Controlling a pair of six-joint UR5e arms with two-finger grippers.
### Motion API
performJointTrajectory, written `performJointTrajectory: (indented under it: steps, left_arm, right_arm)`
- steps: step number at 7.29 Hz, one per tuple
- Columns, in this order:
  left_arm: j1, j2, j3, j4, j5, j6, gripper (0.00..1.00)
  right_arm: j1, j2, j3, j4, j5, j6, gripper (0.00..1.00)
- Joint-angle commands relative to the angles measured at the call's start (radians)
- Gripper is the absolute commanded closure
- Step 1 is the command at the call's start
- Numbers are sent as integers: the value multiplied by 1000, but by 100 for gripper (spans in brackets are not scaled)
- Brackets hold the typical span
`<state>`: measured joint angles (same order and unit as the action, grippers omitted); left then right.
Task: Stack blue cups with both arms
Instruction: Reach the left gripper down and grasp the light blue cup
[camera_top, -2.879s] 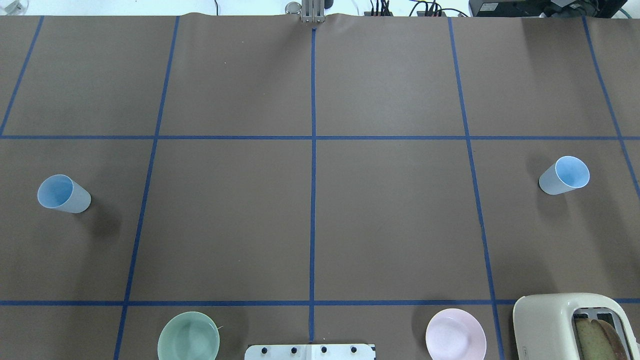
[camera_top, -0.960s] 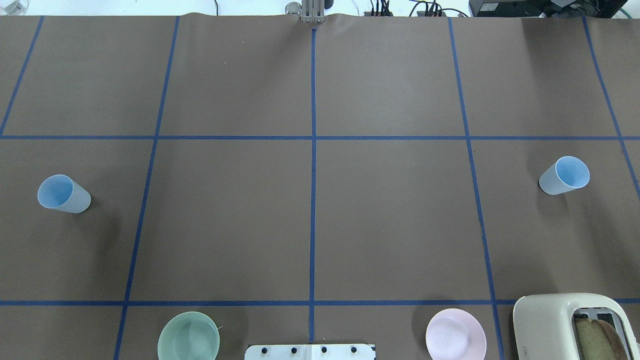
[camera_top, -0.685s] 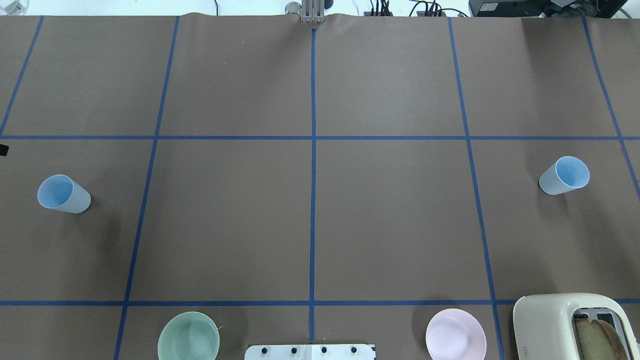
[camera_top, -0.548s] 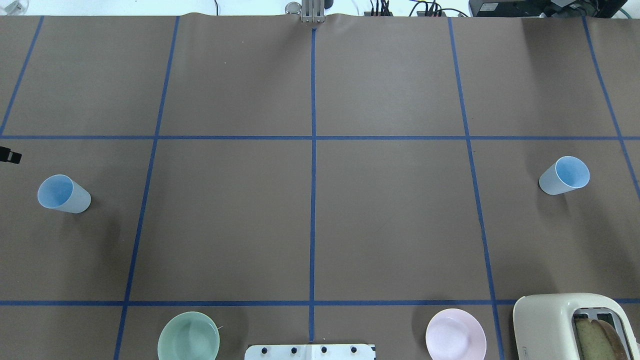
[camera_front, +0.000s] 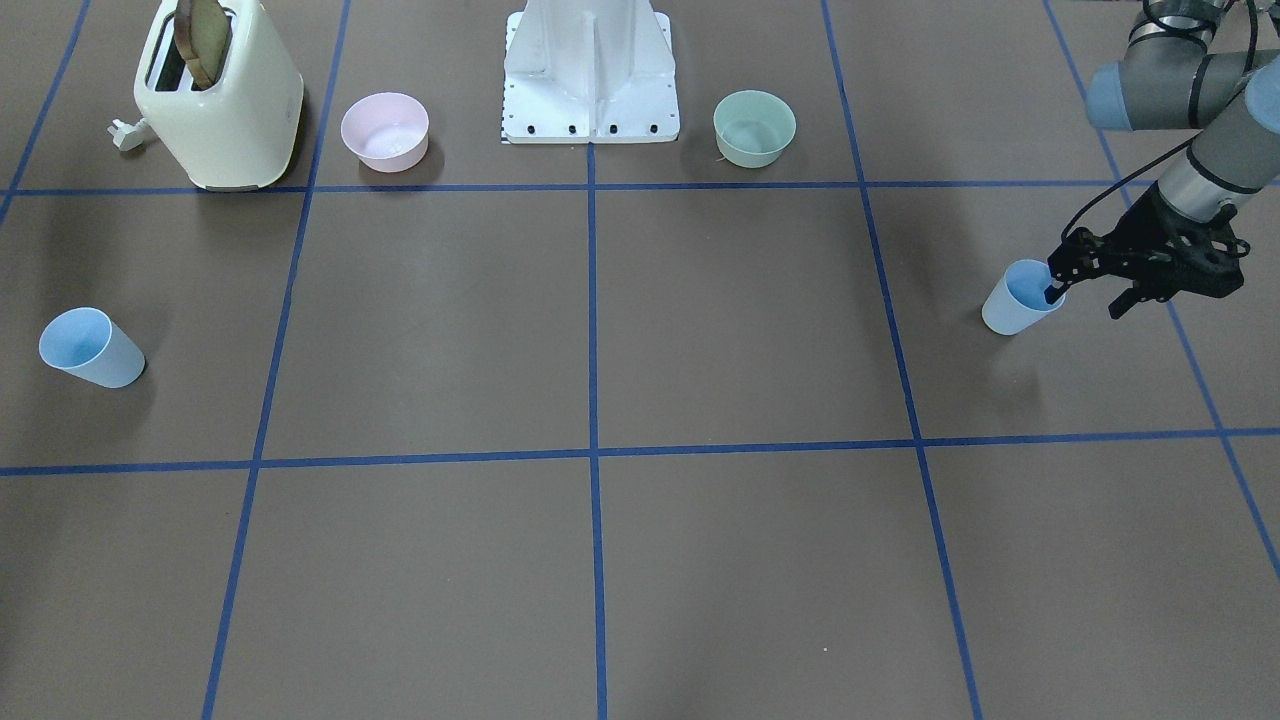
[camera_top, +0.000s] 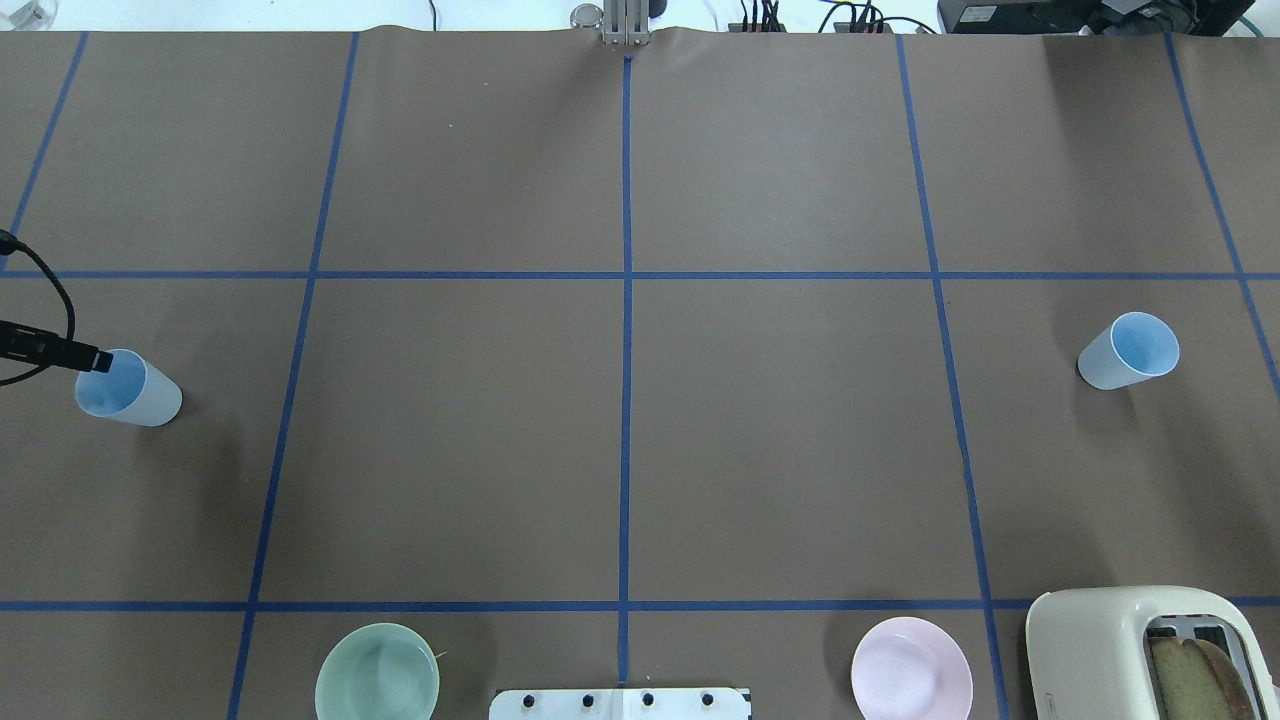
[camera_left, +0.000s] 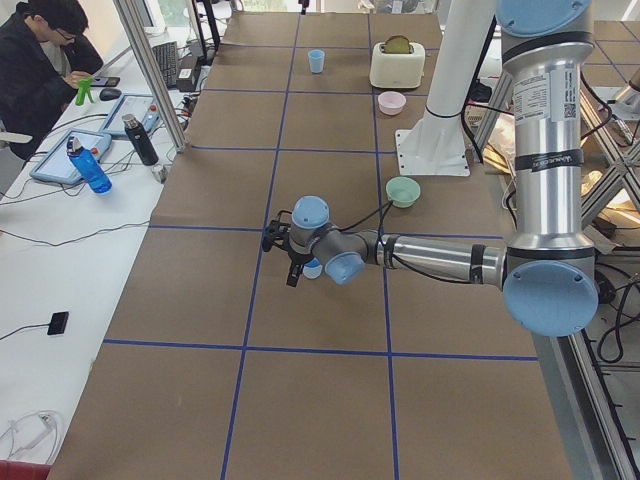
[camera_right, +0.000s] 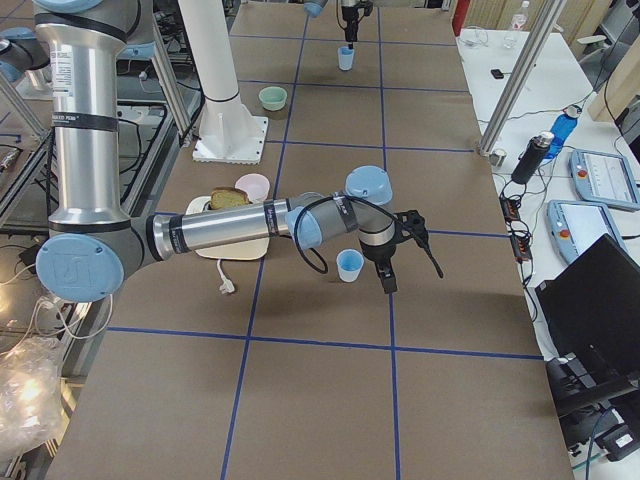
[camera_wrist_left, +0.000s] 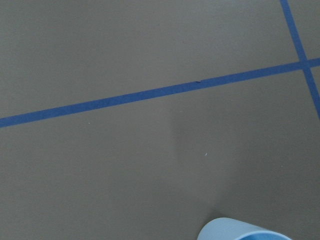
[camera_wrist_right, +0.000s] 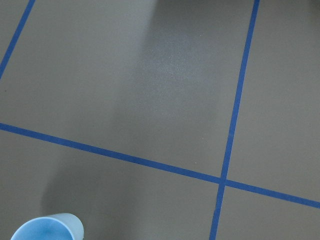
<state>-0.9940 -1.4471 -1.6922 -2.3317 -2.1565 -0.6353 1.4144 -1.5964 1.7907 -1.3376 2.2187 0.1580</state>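
Note:
Two pale-blue cups stand upright at opposite ends of the table. The left cup (camera_top: 128, 390) shows at the front-facing view's right (camera_front: 1015, 305). My left gripper (camera_front: 1088, 300) is open beside it, one fingertip (camera_top: 92, 357) at the cup's rim. The left wrist view shows that rim (camera_wrist_left: 240, 231) at its bottom edge. The right cup (camera_top: 1130, 350) stands alone in the overhead view. In the exterior right view my right gripper (camera_right: 410, 268) hovers just beside this cup (camera_right: 349, 265); it is open. The right wrist view shows the cup (camera_wrist_right: 47, 229) at bottom left.
A green bowl (camera_top: 377, 685) and a pink bowl (camera_top: 911, 668) sit near the white base column (camera_front: 590, 70). A cream toaster (camera_top: 1140, 650) holding bread stands at the near right corner. A person sits at the desk beyond the far edge (camera_left: 45, 70).
My left gripper's finger has come in from the overhead view's left edge and moved to the left cup's rim. Both cups stay where they were.

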Motion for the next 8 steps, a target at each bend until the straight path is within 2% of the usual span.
performJointTrajectory:
  steps: [1,2,5,7,8]
  left_arm:
    - [34,31,0,-53,21,3,89]
    - [34,39,-1,-86,21,2,100]
    - [28,67,-116,-65,9,-14,100]
    - [28,-20,-248,198,15,-23,100]
    - [34,-152,-245,313,23,-94,100]
  right_arm:
    - [0,0,-1,0,-1,0,0]
    - [0,0,-1,0,-1,0,0]
    - [-2,1,-1,0,-1,2,0]
    - [0,1,-2,-2,1,3,0]
    - [-2,1,-2,-2,1,3,0]
